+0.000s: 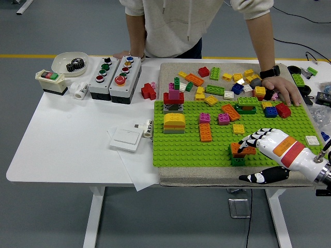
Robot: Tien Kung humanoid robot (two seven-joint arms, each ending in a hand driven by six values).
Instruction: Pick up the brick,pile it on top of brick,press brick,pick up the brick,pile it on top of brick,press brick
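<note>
Head view: right hand [264, 142] rests loose fingertips on studded orange brick [241, 149] atop green brick [237, 161].

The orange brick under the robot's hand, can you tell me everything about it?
The orange brick is a long plastic block with round studs on top. It sits on a dark green brick near the front edge of the green baseplate, tilted a little, its right end lower. The right hand lies over that end, and its black-and-white fingers touch the top. Much of the brick's right part is hidden under them.
</note>
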